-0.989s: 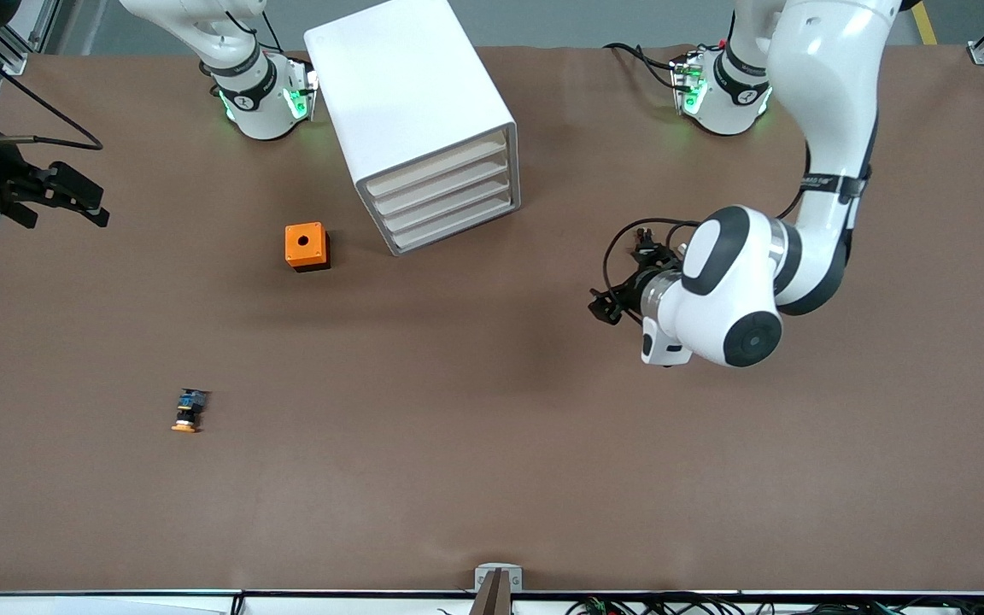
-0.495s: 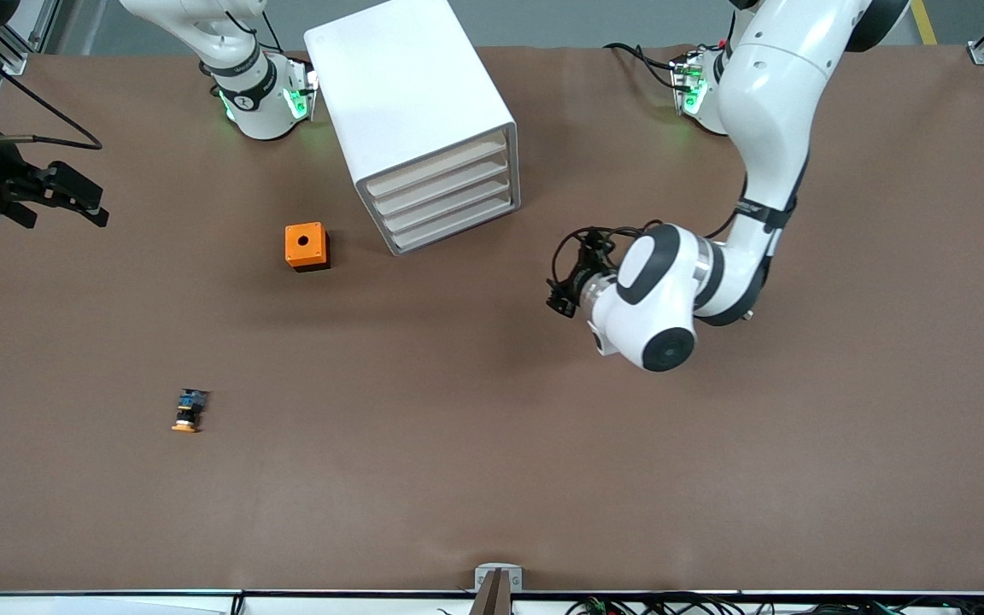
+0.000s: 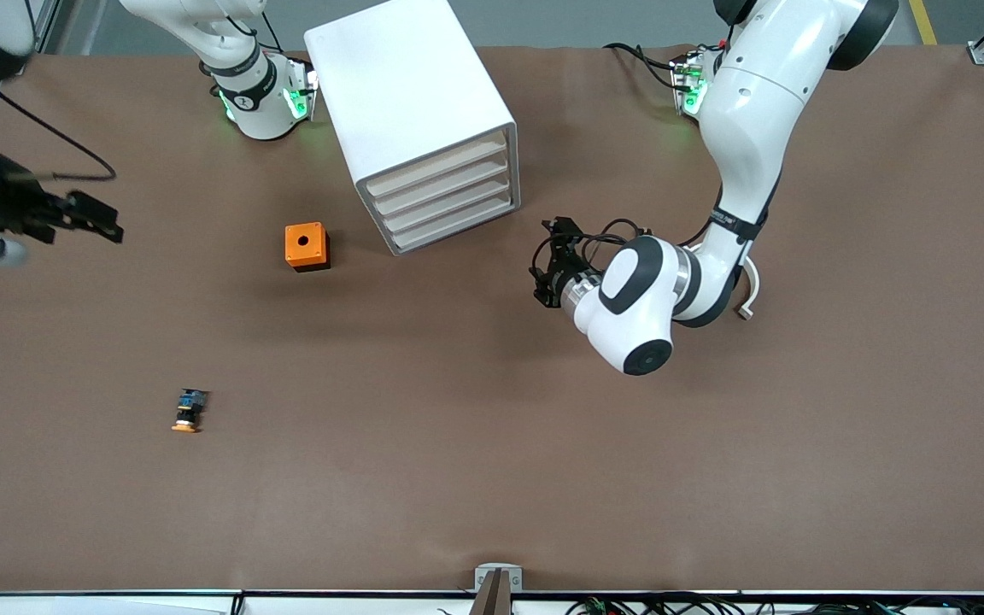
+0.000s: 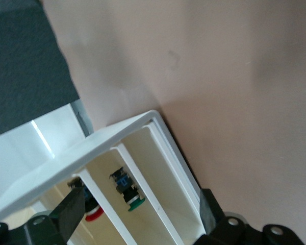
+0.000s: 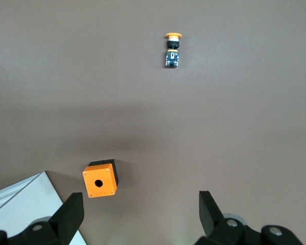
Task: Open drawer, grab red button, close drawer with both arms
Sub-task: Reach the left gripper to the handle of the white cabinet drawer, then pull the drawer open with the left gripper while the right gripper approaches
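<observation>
The white cabinet [image 3: 411,102] stands at the back of the table with its four beige drawer fronts [image 3: 445,201] shut. My left gripper [image 3: 545,265] is open well above the table, beside the drawer fronts toward the left arm's end. In the left wrist view the gripper [image 4: 140,214] faces the cabinet [image 4: 107,140]. A red-capped button [image 4: 94,214] shows inside one drawer, partly hidden by a finger [image 4: 71,212]. My right gripper [image 3: 86,218] is open and empty in the air at the right arm's end of the table; it also shows in the right wrist view [image 5: 140,214].
An orange box with a round hole [image 3: 307,246] sits beside the cabinet, also in the right wrist view [image 5: 99,179]. An orange-capped button [image 3: 188,411] lies nearer the front camera, also in the right wrist view [image 5: 172,50]. A green-capped button [image 4: 128,193] lies in another drawer.
My left arm has swung toward the cabinet, bringing its gripper close to the drawer fronts. My right gripper has shifted slightly toward the orange box. The drawers stay shut.
</observation>
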Robot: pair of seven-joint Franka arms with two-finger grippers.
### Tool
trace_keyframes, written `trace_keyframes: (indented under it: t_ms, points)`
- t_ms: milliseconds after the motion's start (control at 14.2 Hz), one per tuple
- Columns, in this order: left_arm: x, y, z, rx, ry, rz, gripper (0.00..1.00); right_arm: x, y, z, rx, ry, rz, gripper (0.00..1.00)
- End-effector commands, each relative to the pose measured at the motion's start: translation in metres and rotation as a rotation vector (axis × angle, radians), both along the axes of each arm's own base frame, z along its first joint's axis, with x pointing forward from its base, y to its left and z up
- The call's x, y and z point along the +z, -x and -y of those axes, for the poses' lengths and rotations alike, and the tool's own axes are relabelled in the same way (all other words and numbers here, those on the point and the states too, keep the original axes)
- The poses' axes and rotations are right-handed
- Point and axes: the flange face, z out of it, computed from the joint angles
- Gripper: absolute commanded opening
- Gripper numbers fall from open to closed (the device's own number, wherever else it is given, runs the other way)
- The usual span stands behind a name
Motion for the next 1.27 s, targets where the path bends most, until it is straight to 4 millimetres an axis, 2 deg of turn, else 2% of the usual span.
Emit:
trace_keyframes:
  t_ms: [0,71,212,283,495,636,848,1060,1201]
  points:
    - [-0.009,0.009,0.025,0.042,-0.036,-0.090,0.99,-0.012,-0.024,0.003,0.022,0.010,-0.023,1.00]
    - [-0.014,0.013,0.031,0.066,-0.056,-0.125,0.99,-0.028,-0.031,0.006,0.017,0.010,-0.052,1.00]
    - [-0.017,0.019,0.037,0.098,-0.069,-0.185,0.99,-0.045,-0.037,0.027,-0.017,0.003,-0.075,1.00]
    - [-0.019,0.026,0.043,0.099,-0.078,-0.225,0.97,-0.049,-0.039,0.029,-0.020,0.006,-0.082,1.00]
    - [-0.024,0.035,0.046,0.102,-0.087,-0.317,0.82,-0.050,-0.039,0.013,-0.090,0.028,-0.089,1.00]
    - [-0.020,0.041,0.050,0.099,-0.046,-0.393,0.70,-0.050,-0.037,-0.012,-0.191,0.038,-0.102,1.00]
    - [-0.026,0.044,0.053,0.125,-0.044,-0.459,0.59,-0.048,-0.032,-0.070,-0.371,0.078,-0.102,1.00]
    - [-0.034,0.051,0.059,0.127,-0.061,-0.485,0.54,-0.045,-0.021,-0.151,-0.512,0.075,-0.084,1.00]
    - [-0.041,0.057,0.063,0.119,-0.072,-0.493,0.53,-0.046,-0.018,-0.185,-0.612,0.047,-0.080,1.00]
